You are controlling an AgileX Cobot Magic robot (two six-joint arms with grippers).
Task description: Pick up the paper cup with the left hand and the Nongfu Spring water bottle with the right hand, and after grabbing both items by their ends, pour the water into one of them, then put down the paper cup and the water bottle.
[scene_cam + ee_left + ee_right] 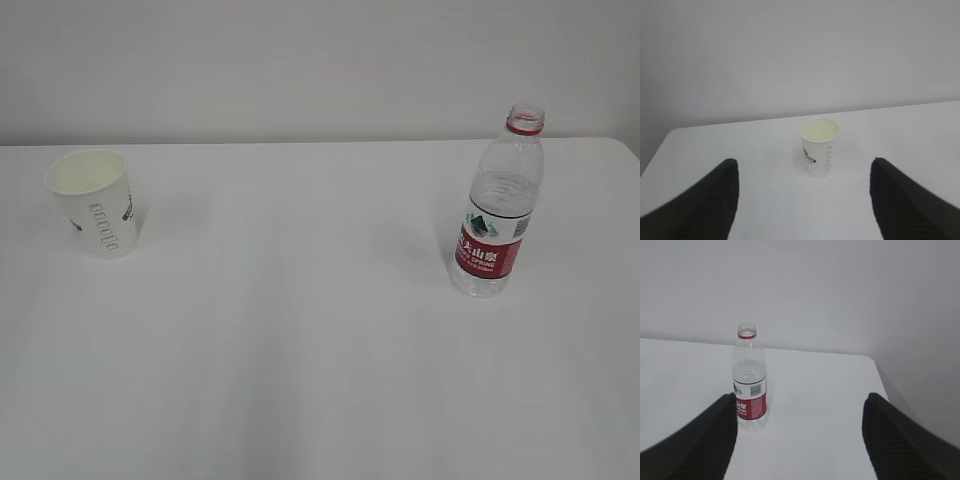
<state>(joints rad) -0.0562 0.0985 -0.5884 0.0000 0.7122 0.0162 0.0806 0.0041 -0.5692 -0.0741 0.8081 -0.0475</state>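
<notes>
bottle label: Nongfu Spring water bottle (496,215) has red band w/ white Chinese chars, too blurred to read; green mountain logo above; barcode on side, digits illegible
cup print: paper cup (97,203) has grey-green vertical lettering, illegible

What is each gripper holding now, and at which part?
Nothing is held. The left gripper is open, short of the white paper cup. The right gripper is open, short of the clear red-labelled plastic bottle.

Slanted exterior; 2 wrist views forward, low.
</notes>
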